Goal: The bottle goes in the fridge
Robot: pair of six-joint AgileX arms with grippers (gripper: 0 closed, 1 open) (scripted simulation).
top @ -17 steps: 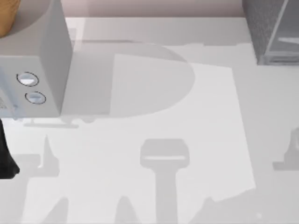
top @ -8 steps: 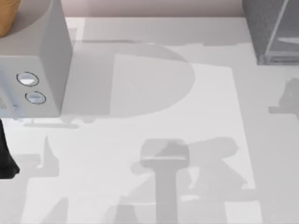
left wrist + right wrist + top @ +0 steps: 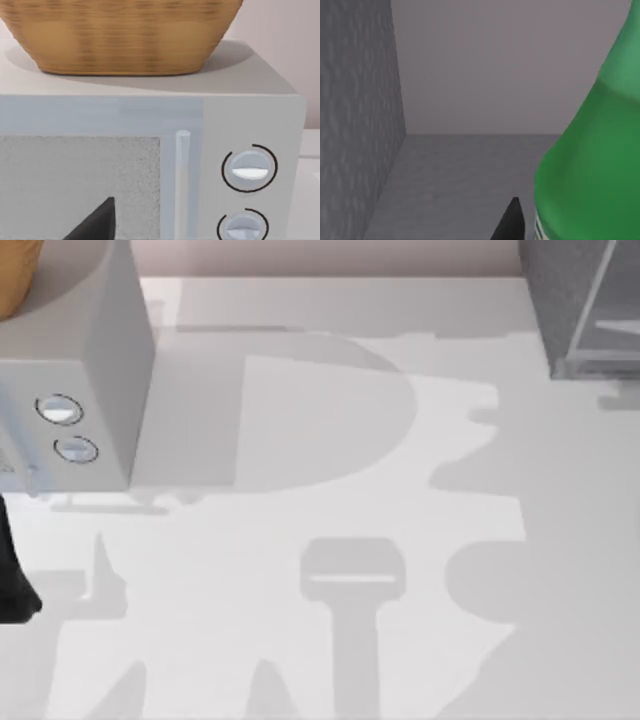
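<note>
A: Left side of the white table (image 3: 300, 660)?
B: Light-grey box with two round dials (image 3: 75, 380), woven tan basket (image 3: 120, 35) on top; left arm beside it, jaws: cannot tell.
A: Right?
B: Dark-grey speckled boxy fridge (image 3: 580, 305). Translucent green plastic bottle (image 3: 590, 165) inside its grey interior, beside a right gripper fingertip (image 3: 510, 222); grip: cannot tell.

Pale table (image 3: 300, 520), pinkish wall (image 3: 330, 255)

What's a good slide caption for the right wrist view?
Green bottle close to the right wrist camera, with the fridge's dark speckled wall beside it.
</note>
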